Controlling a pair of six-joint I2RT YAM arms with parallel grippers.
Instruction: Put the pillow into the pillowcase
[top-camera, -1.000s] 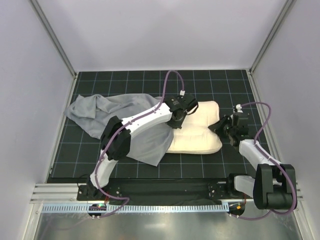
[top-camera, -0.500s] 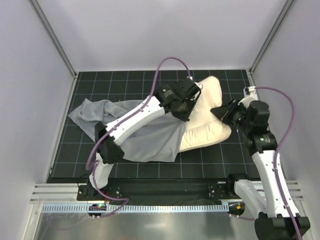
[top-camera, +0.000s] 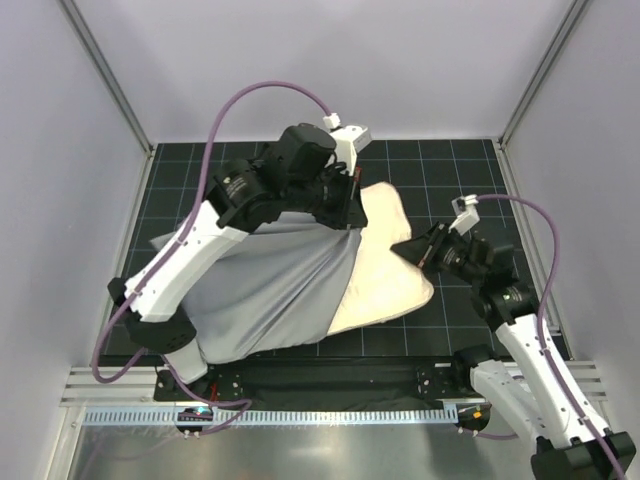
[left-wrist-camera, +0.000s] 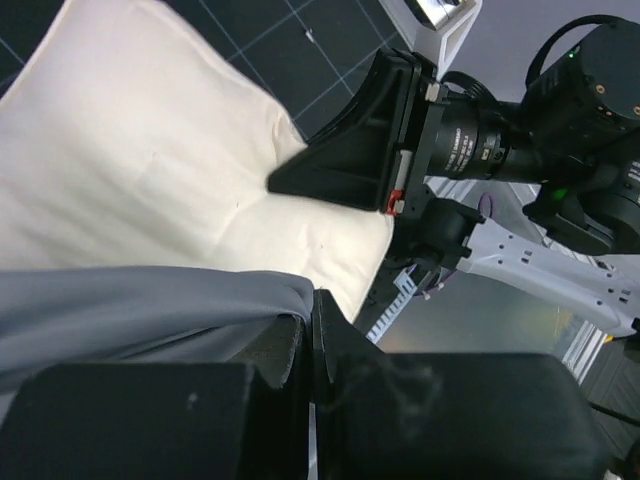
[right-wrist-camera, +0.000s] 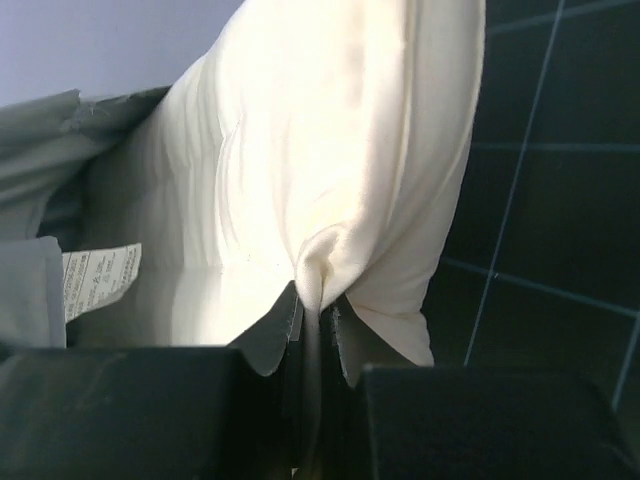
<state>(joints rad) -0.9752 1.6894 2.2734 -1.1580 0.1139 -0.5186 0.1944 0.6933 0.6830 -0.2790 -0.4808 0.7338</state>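
Note:
The cream pillow (top-camera: 385, 265) is lifted at its right end, and its left part sits inside the blue-grey pillowcase (top-camera: 265, 290). My left gripper (top-camera: 348, 208) is raised over the pillow's far edge, shut on the hem of the pillowcase (left-wrist-camera: 130, 305). In its wrist view the left gripper (left-wrist-camera: 313, 312) pinches grey cloth above the pillow (left-wrist-camera: 150, 150). My right gripper (top-camera: 405, 247) is shut on a pinched fold at the pillow's right end. In the right wrist view that fold rises from the right gripper (right-wrist-camera: 318, 305) into the pillow (right-wrist-camera: 330, 130), with a white tag (right-wrist-camera: 100, 275) at the left.
The black gridded mat (top-camera: 470, 170) covers the table between grey walls. A metal rail (top-camera: 300, 385) runs along the near edge by the arm bases. The pillowcase's closed end hangs down towards the left arm's base (top-camera: 165, 355).
Both arms have risen. The left gripper has carried the pillowcase mouth up and back, spreading the cloth further over the pillow. The right gripper has closed on the pillow's end and raised it.

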